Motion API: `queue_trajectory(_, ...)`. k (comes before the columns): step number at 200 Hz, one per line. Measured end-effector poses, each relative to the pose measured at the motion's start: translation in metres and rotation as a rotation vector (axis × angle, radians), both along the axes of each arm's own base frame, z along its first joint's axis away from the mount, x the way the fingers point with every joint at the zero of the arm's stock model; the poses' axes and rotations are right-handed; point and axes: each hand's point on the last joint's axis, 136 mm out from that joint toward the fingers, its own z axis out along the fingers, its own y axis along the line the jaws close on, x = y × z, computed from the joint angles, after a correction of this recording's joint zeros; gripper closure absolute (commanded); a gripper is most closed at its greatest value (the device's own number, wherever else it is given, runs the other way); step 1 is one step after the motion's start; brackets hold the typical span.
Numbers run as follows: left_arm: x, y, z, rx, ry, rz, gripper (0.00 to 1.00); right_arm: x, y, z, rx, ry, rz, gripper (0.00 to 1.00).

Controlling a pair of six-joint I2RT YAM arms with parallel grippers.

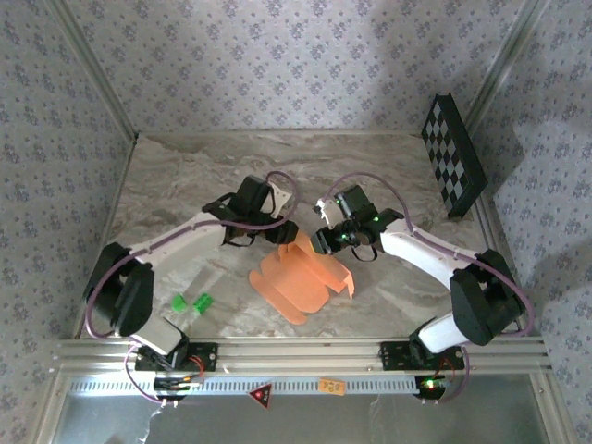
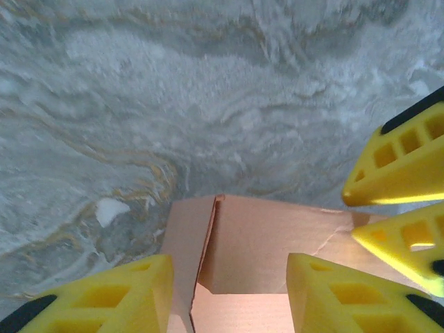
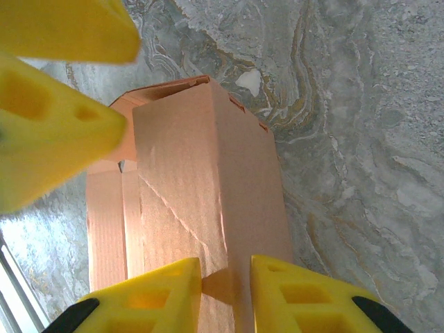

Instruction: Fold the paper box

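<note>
The salmon-orange paper box lies partly folded in the middle of the table, with one wall standing up at its far edge. My left gripper comes at that far edge from the left. In the left wrist view it is open, its yellow fingers apart on either side of a raised flap and not touching it. My right gripper meets the same edge from the right. In the right wrist view it is partly open around the creased ridge of an upright panel.
Two small green pieces lie at the near left of the marble table. A black-and-white checkerboard panel leans at the far right corner. Patterned walls close in three sides, and an aluminium rail runs along the front.
</note>
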Motion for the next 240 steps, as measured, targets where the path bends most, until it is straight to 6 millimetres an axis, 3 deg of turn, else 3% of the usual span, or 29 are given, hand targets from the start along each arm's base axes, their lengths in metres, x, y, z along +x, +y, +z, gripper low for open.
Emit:
queue_trajectory(31, -0.006, -0.003, -0.015, 0.007, 0.081, -0.006, 0.57, 0.000, 0.000, 0.000, 0.001, 0.000, 0.000, 0.74)
queue_trajectory(97, -0.006, -0.003, -0.014, -0.025, 0.121, 0.012, 0.68, 0.000, 0.000, 0.000, 0.003, 0.002, 0.002, 0.73)
queue_trajectory(148, -0.005, -0.001, -0.014, -0.026, 0.124, 0.023, 0.68, -0.001, 0.000, 0.000, 0.002, 0.003, 0.002, 0.68)
queue_trajectory(220, -0.004, -0.001, -0.015, -0.022, 0.123, 0.026, 0.68, 0.013, 0.008, 0.020, 0.027, -0.035, -0.001, 0.68)
queue_trajectory(240, -0.004, -0.001, -0.015, -0.021, 0.122, 0.027, 0.68, 0.014, 0.008, 0.016, 0.022, -0.027, -0.004, 0.69)
